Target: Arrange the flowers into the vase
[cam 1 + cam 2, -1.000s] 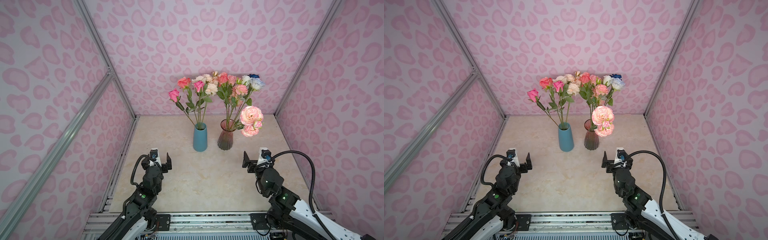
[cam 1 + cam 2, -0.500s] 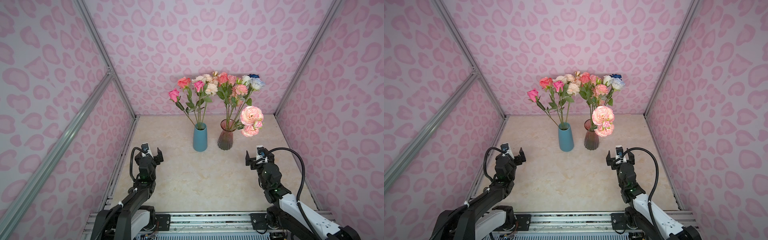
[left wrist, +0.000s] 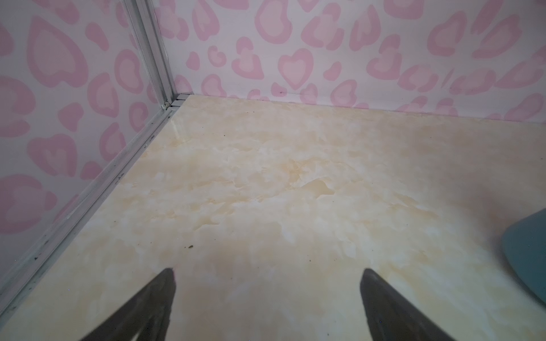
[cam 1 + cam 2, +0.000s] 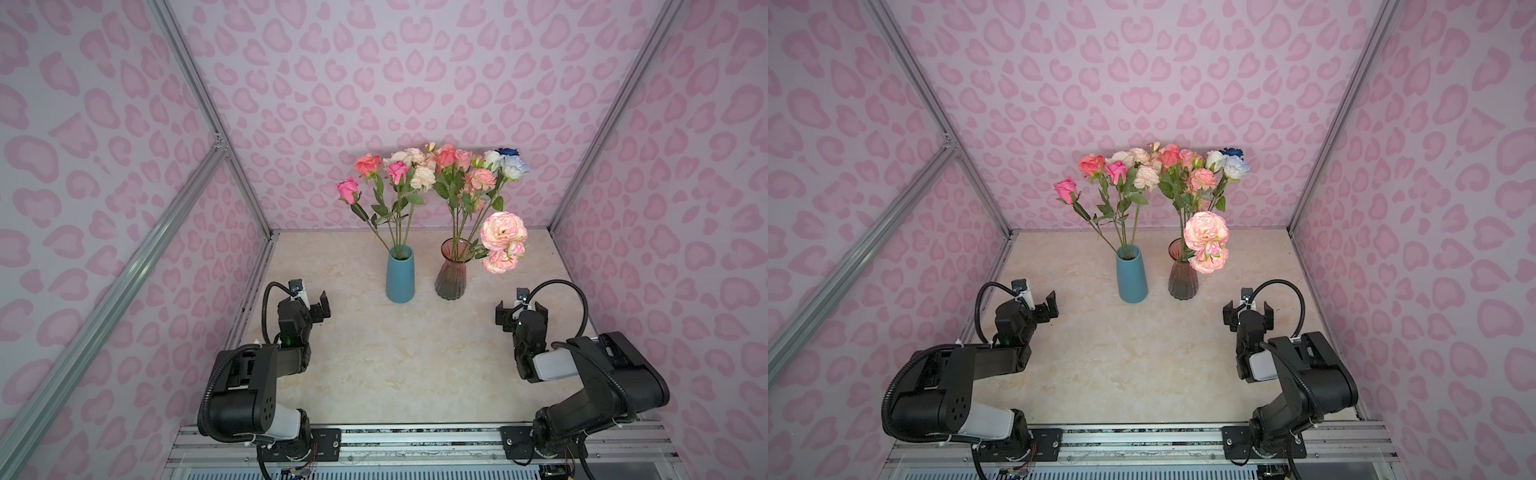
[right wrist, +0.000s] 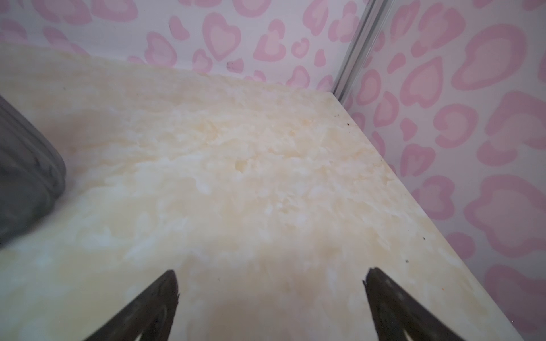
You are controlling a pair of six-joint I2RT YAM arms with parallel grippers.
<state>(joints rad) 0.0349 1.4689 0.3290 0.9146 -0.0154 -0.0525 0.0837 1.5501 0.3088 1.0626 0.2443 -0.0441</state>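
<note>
While both arms sit folded near the front edge of the marbled worktop (image 4: 395, 357), the flowers (image 4: 424, 176) stand in two vases near the back wall. Pink, coral and cream roses rise from the blue vase (image 4: 400, 276). Just beside it, the ribbed pinkish glass vase (image 4: 451, 276) holds coral, white and blue blooms, and a large pink peony (image 4: 503, 230) droops over its right side. The left hand (image 4: 312, 309) is near the blue vase, jaws spread wide and empty. The right hand (image 4: 520, 316), likewise spread and empty, is near the glass vase.
</note>
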